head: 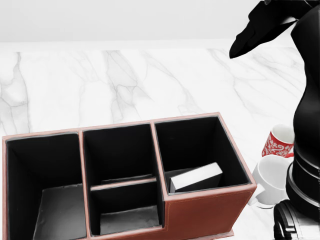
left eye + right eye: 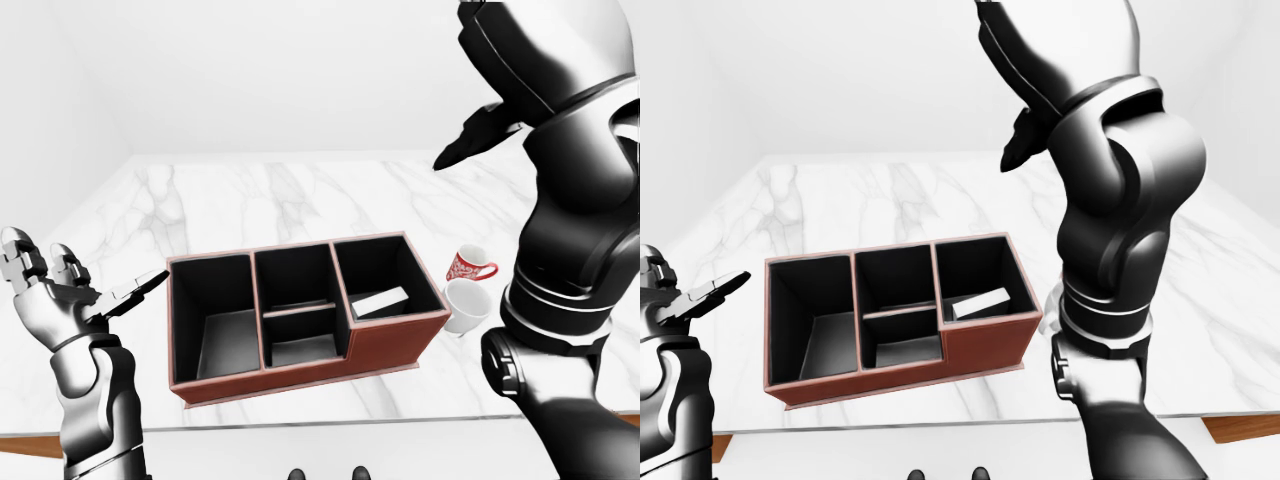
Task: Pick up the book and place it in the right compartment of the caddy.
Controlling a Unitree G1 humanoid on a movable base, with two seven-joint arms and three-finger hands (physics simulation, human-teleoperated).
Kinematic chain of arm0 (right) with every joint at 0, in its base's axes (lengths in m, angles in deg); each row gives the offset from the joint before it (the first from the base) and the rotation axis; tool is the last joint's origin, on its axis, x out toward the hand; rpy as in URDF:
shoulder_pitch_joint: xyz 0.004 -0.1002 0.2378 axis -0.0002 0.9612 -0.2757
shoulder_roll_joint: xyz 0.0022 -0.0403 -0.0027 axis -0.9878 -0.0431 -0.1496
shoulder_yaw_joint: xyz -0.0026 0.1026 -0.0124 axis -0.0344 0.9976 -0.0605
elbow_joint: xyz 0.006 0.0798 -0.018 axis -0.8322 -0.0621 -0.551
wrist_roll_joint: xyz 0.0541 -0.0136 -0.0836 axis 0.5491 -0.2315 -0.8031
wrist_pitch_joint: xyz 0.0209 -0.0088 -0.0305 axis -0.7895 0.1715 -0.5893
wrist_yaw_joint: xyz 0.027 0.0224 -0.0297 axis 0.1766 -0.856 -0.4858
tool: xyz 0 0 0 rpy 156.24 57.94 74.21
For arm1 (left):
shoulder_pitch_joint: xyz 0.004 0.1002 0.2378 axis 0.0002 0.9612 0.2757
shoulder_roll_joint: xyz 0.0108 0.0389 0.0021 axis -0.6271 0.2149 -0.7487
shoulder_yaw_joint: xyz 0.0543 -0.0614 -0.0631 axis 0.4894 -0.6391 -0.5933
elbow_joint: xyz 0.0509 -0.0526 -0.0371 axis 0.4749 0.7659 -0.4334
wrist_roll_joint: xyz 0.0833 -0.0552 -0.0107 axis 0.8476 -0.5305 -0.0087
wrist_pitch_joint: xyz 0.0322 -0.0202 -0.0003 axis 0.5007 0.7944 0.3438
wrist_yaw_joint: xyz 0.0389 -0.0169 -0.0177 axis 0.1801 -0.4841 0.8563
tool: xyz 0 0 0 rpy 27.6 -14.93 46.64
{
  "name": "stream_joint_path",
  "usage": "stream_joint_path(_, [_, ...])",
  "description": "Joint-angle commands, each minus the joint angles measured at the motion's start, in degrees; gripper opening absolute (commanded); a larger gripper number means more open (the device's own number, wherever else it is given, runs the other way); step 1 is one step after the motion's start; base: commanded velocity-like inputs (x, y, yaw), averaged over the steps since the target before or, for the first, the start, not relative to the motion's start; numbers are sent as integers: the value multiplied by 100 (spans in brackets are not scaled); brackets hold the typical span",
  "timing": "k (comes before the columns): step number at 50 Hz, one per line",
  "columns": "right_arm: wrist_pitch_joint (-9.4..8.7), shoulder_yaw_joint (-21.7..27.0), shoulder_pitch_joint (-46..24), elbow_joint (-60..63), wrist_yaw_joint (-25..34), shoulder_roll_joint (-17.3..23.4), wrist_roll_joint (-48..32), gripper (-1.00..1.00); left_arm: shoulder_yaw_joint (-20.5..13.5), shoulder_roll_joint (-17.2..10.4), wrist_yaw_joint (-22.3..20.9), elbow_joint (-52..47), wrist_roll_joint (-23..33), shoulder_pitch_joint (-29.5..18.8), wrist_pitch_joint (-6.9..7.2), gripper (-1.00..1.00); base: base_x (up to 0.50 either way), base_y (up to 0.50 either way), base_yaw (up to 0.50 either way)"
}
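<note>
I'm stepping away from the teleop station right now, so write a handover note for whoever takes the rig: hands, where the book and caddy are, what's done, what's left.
Left hand: open, empty, raised at the left edge of the left-eye view, clear of the caddy.
Right hand: lifted high above the table, mostly out of frame; nothing visibly held, finger state unclear.
Book: lying tilted inside the right compartment of the caddy, which sits on the marble table.
Red mug and white mug stand just right of the caddy.
Done: book picked and placed in the right compartment.
Left: nothing apparent; lower the arms if you want.
</note>
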Motion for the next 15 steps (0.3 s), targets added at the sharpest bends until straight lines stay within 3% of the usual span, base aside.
stream_joint_path(1, [0,-55,-1175,853,0,840,195,100,12,5,-10,12,0,5,-22,100,0,0,0])
stream_joint_path(4, [0,-179,-1251,1203,0,1286,467,100,-4,-6,0,-24,-15,8,17,100,0,0,0])
stream_joint_path(8, [0,-234,-1300,1376,0,1531,559,100,-9,2,10,-81,-16,23,53,100,0,0,0])
stream_joint_path(15, [0,-198,-1292,1377,0,1519,551,100,-18,8,12,-113,-6,19,84,100,0,0,0])
